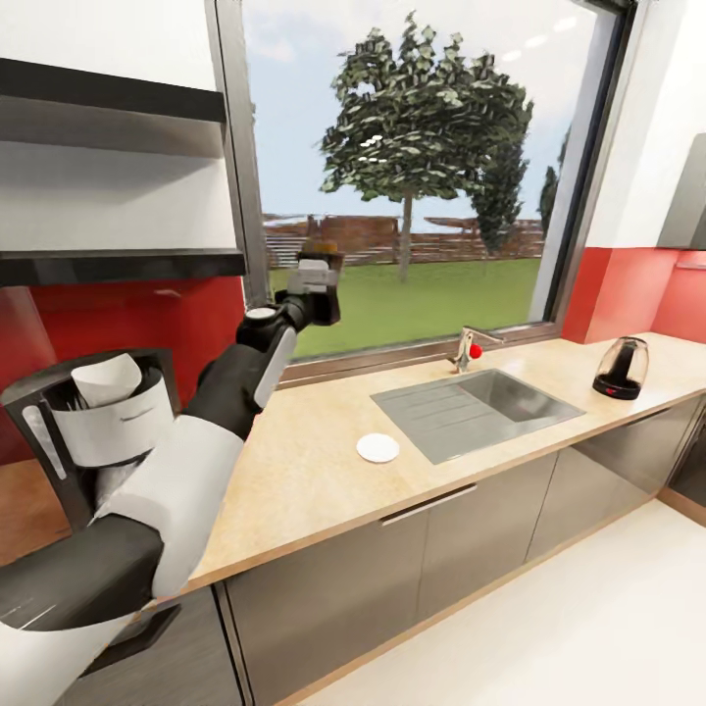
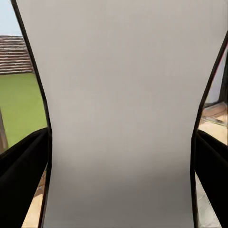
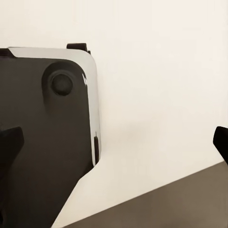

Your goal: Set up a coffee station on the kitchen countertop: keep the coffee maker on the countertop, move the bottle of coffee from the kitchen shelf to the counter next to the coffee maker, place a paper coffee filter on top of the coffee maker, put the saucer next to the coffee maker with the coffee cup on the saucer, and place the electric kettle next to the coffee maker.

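My left tool is raised over the bench in front of the window, clenched on the bottle of coffee, whose pale waisted body sits between the fingers. My right tool's fingertips are spread apart with nothing between them. By my reckoning the paper coffee filter already sits on the coffee maker at the bench's left end. The saucer lies near the front edge by the sink, and the electric kettle is far right; both need moving.

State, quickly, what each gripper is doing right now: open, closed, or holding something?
Left gripper: closed on the bottle of coffee.
Right gripper: open, holding nothing.
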Available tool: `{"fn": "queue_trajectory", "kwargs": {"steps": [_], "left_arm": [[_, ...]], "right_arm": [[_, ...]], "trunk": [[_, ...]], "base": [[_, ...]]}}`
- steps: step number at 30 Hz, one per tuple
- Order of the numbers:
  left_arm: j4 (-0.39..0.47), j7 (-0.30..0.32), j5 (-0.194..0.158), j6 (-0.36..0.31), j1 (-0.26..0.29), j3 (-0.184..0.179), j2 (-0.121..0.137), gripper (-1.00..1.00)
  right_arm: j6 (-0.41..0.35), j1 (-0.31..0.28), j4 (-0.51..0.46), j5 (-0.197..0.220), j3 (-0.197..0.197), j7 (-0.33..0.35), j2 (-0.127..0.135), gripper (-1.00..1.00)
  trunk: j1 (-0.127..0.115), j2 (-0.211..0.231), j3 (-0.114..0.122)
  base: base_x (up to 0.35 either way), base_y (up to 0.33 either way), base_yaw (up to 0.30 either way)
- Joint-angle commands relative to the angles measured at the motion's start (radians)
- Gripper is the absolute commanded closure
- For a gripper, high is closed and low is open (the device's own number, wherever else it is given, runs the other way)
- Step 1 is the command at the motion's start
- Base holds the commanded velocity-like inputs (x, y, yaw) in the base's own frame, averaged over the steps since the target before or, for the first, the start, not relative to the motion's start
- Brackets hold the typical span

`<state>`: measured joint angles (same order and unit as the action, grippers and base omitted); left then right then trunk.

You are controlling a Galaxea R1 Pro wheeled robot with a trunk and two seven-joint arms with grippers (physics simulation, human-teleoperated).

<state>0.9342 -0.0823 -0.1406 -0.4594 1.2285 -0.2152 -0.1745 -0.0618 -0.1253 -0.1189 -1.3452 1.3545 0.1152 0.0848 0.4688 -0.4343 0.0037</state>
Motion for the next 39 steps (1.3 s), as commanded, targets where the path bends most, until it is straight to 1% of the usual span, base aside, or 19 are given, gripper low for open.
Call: {"fn": "queue_trajectory", "kwargs": {"steps": [1,2,3,5,6,7,8,9,10,11,13,14,17,20,22,25,30,33,39], "left_arm": [[0.038,0.001,-0.006,-0.003,-0.045,-0.004,0.000,1.00],[0.062,0.010,-0.006,-0.003,-0.074,-0.005,0.000,1.00],[0.106,0.032,-0.005,-0.002,-0.122,-0.007,0.000,1.00],[0.176,0.057,-0.003,-0.002,-0.184,-0.017,0.000,1.00],[0.227,0.067,-0.001,-0.002,-0.235,-0.025,0.000,1.00],[0.241,0.069,0.000,-0.002,-0.251,-0.026,0.001,1.00],[0.266,0.073,0.001,-0.001,-0.284,-0.029,0.002,1.00],[0.298,0.076,0.003,0.000,-0.333,-0.032,0.003,1.00],[0.316,0.077,0.003,0.005,-0.364,-0.034,0.004,1.00],[0.335,0.078,0.004,0.026,-0.405,-0.038,0.004,1.00],[0.349,0.078,0.005,0.074,-0.458,-0.056,0.006,1.00],[0.354,0.078,0.005,0.095,-0.495,-0.064,0.013,1.00],[0.371,0.078,0.006,0.112,-0.559,-0.070,0.022,1.00],[0.376,0.079,0.006,0.152,-0.604,-0.072,0.024,1.00],[0.377,0.078,0.009,0.176,-0.629,-0.081,0.025,1.00],[0.377,0.076,0.019,0.192,-0.650,-0.095,0.026,1.00],[0.377,0.075,0.022,0.198,-0.674,-0.099,0.026,1.00],[0.377,0.075,0.022,0.198,-0.680,-0.099,0.026,1.00],[0.372,0.070,0.024,0.199,-0.681,-0.098,0.026,1.00]], "right_arm": [[-0.002,0.000,-0.002,-0.006,0.007,0.007,0.000,-1.00],[-0.001,0.000,-0.002,-0.005,0.008,0.007,0.001,-1.00],[-0.001,0.000,-0.003,-0.004,0.009,0.006,0.001,-1.00],[-0.002,0.000,-0.005,-0.004,0.010,0.003,0.001,-1.00],[-0.002,0.000,-0.007,-0.003,0.011,0.003,0.003,-1.00],[-0.002,0.000,-0.007,-0.003,0.011,0.003,0.004,-1.00],[-0.002,0.000,-0.008,-0.003,0.012,0.003,0.006,-1.00],[-0.002,0.000,-0.009,-0.003,0.012,0.004,0.008,-1.00],[-0.003,0.000,-0.010,-0.003,0.012,0.004,0.009,-1.00],[-0.003,0.000,-0.010,-0.003,0.012,0.004,0.010,-1.00],[-0.003,0.000,-0.010,-0.003,0.012,0.004,0.010,-1.00],[-0.003,0.000,-0.010,-0.003,0.012,0.004,0.010,-1.00],[-0.003,0.000,-0.010,-0.003,0.012,0.003,0.009,-1.00],[-0.003,0.000,-0.010,-0.003,0.012,0.003,0.009,-1.00],[-0.003,0.000,-0.010,-0.003,0.012,0.003,0.009,-1.00],[-0.003,0.000,-0.010,-0.003,0.012,0.003,0.009,-1.00],[-0.003,0.000,-0.010,-0.003,0.012,0.003,0.009,-1.00],[-0.003,0.000,-0.010,-0.003,0.012,0.003,0.009,-1.00],[-0.003,0.000,-0.010,-0.003,0.012,0.003,0.009,-1.00]], "trunk": [[0.000,-0.001,0.000],[0.000,-0.001,0.000],[0.000,-0.001,0.000],[0.000,-0.001,0.000],[0.000,-0.001,0.000],[0.000,-0.001,0.000],[0.000,-0.001,0.000],[0.000,-0.001,0.000],[0.000,-0.001,0.000],[0.000,-0.001,0.000],[0.000,-0.001,0.000],[0.000,-0.001,0.000],[0.000,-0.001,0.000],[0.000,-0.001,0.000],[0.000,-0.001,0.000],[0.000,-0.001,0.000],[0.000,-0.001,0.000],[0.000,-0.001,0.000],[0.000,-0.001,0.000]], "base": [[0.000,0.000,0.000],[0.000,0.000,0.000],[0.000,0.000,0.000],[0.000,0.000,0.000],[0.000,0.000,0.000],[0.000,0.000,0.000],[0.000,0.000,0.000],[0.000,0.000,0.000],[0.000,0.000,0.000],[0.000,0.000,0.000],[0.000,0.000,0.000],[0.000,0.000,0.000],[0.000,0.000,0.000],[0.000,0.000,0.000],[0.000,0.000,0.000],[0.000,0.000,0.064],[0.000,0.000,0.236],[0.000,0.000,0.231],[0.000,0.000,0.050]]}}
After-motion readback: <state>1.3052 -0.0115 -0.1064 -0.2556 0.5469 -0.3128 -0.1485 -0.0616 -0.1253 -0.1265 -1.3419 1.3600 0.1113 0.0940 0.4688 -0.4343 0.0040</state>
